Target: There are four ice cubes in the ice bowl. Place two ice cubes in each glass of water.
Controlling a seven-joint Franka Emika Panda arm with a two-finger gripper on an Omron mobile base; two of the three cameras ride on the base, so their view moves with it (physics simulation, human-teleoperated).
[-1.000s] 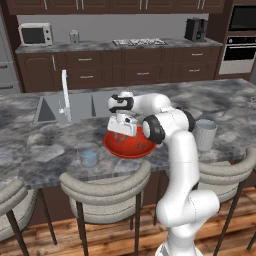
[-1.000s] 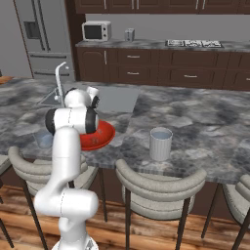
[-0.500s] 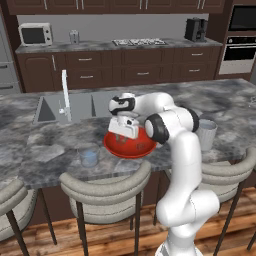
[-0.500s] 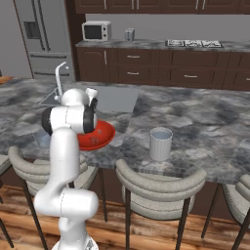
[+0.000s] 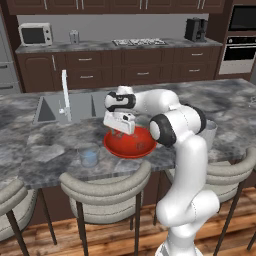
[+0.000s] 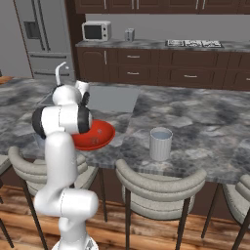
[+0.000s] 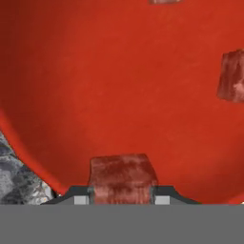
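Note:
The red ice bowl [image 5: 137, 146] [image 6: 97, 135] sits on the counter near its front edge. My gripper [image 5: 120, 130] [image 7: 122, 196] reaches down into it. In the hand view the jaws are shut on one ice cube [image 7: 123, 175], which is held squarely between the two fingertips above the red bowl floor [image 7: 119, 86]. A second ice cube [image 7: 232, 76] lies to the right and another ice cube [image 7: 164, 1] peeks in at the top edge. One glass of water [image 5: 89, 156] stands left of the bowl. The other glass of water [image 6: 160, 143] [image 5: 211, 131] stands to its right, partly behind my arm in the left base view.
A sink [image 5: 75, 107] with a tall faucet [image 5: 64, 92] lies behind the bowl. Several stool backs [image 5: 105, 187] [image 6: 158, 185] line the counter's front edge. The marbled counter [image 6: 210, 122] stretches away to the right.
The hand has risen slightly and the jaws have narrowed onto the ice cube. Bowl and glasses have not moved.

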